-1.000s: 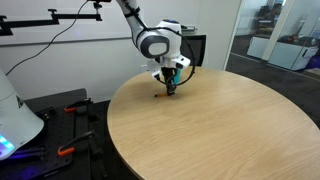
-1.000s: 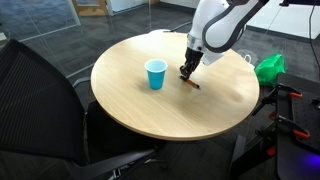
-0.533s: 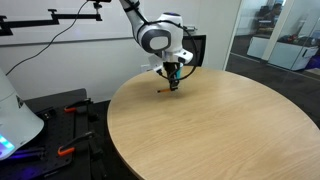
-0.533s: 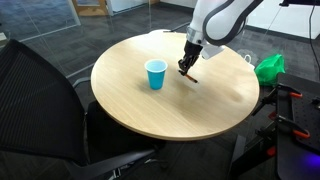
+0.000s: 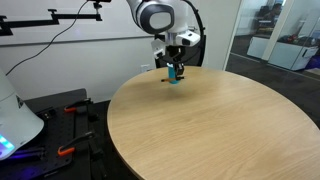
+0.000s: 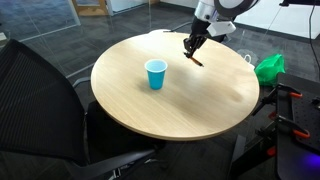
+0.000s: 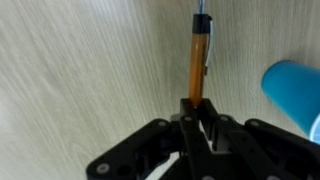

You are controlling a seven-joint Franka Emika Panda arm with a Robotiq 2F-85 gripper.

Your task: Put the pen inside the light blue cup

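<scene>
My gripper (image 6: 190, 46) is shut on the pen (image 6: 196, 59) and holds it in the air above the round wooden table (image 6: 200, 105). In the wrist view the pen (image 7: 199, 60) has an orange body and sticks out from between the fingertips (image 7: 200, 108), which are closed on its end. The light blue cup (image 6: 155, 73) stands upright on the table, apart from the gripper. It also shows at the right edge of the wrist view (image 7: 295, 90). In an exterior view the cup (image 5: 176, 77) shows behind the gripper's fingers.
A black chair (image 6: 40, 100) stands by the table's near side. A green object (image 6: 268, 67) lies beyond the table edge. A white machine (image 5: 15, 120) and a black cart with red-handled tools (image 5: 70, 110) stand beside the table (image 5: 220, 130).
The gripper has risen from the tabletop with the pen in it. The pen, first lying on the table, now hangs in the air. The cup has not moved.
</scene>
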